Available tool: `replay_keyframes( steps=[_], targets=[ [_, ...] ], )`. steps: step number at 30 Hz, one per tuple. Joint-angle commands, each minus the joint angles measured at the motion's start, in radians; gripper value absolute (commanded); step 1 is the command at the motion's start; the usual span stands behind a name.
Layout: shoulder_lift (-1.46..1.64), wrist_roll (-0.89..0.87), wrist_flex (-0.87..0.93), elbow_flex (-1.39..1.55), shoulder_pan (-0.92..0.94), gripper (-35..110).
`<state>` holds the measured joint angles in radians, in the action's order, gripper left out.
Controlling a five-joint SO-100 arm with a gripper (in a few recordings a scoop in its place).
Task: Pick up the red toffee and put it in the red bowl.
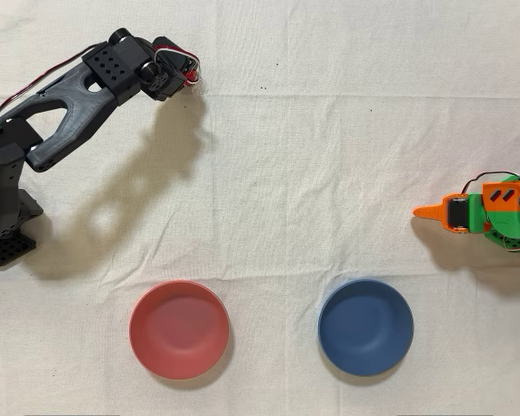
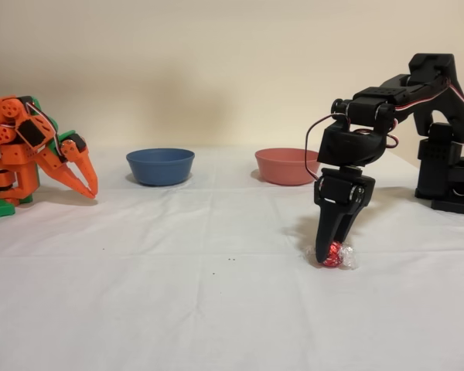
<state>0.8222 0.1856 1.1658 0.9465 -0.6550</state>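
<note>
In the fixed view my black gripper (image 2: 330, 252) points straight down at the cloth, right of centre. Its fingers taper to a narrow tip and close on the red toffee (image 2: 335, 255), a shiny red ball with clear crinkly ends that rests on the table. The red bowl (image 2: 288, 165) stands behind the gripper, further back on the table. From overhead the red bowl (image 1: 179, 329) lies near the bottom edge, left of centre, and the black arm's wrist (image 1: 160, 71) at the top left hides the toffee beneath it.
A blue bowl (image 1: 366, 327) sits to the right of the red one in the overhead view; in the fixed view the blue bowl (image 2: 160, 166) is on the left. The idle orange arm (image 1: 490, 212) stands at the right edge overhead. White cloth covers the table.
</note>
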Motion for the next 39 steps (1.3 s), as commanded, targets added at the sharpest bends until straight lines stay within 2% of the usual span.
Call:
replay_keyframes(
  steps=[1,9,21,29,39],
  targets=[
    [0.112,0.023,0.012,0.014,-0.014,6],
    [0.276,0.066,0.040,0.089,0.009,6],
    [0.683,0.161,0.044,0.347,0.095,6],
    [0.917,0.279,0.058,0.482,0.267,6],
    [1.042,0.405,0.015,0.532,0.548,6]
  ],
)
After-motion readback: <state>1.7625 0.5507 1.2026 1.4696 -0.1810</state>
